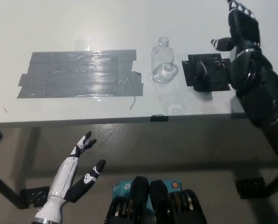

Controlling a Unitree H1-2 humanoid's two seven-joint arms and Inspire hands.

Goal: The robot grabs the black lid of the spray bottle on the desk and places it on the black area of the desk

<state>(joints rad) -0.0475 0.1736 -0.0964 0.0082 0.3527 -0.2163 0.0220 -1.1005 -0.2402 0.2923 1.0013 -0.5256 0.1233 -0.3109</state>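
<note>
The clear spray bottle [163,64] is standing upright on the white desk [106,23], its neck bare; just to its right the black lid [200,74] is lying on the black area of the desk [216,77] (lid and patch are both dark, so its outline is hard to make out); the black right hand [239,28] is hovering above and to the right of that patch, its fingers [219,43] spread apart and holding nothing; a wide patch of grey tape [78,74] is covering the desk left of the bottle; the white left hand [78,175] is resting below the desk edge at lower left, fingers spread and empty.
</note>
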